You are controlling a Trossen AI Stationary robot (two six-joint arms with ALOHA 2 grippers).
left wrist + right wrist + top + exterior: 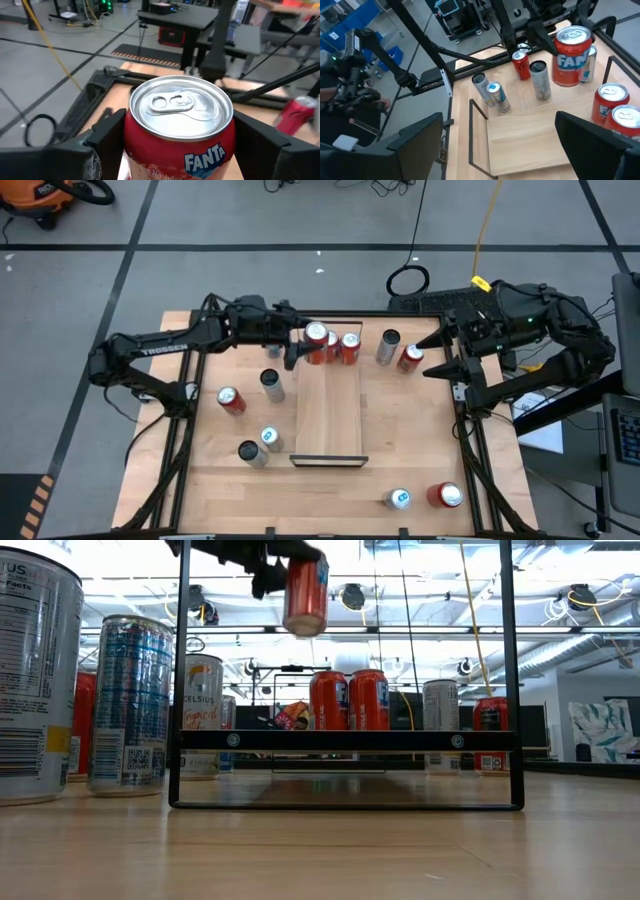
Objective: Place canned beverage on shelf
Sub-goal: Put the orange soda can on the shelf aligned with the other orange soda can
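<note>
Left gripper (305,343): a red Fanta can (316,336) is held upright between its two fingers, up in the air.
Red Fanta can: it is kept above the far end of the shelf (328,412), not touching it.
Two red cans (342,346): they are stood on the shelf just beside the held can, lower down.
Right gripper (510,145): its fingers are spread wide with nothing between them, off to the right side of the table (420,440), well apart from the shelf.

Left gripper (305,345) raised, fingers clamped; right gripper (440,367) wide apart, at the table's right edge.
</note>
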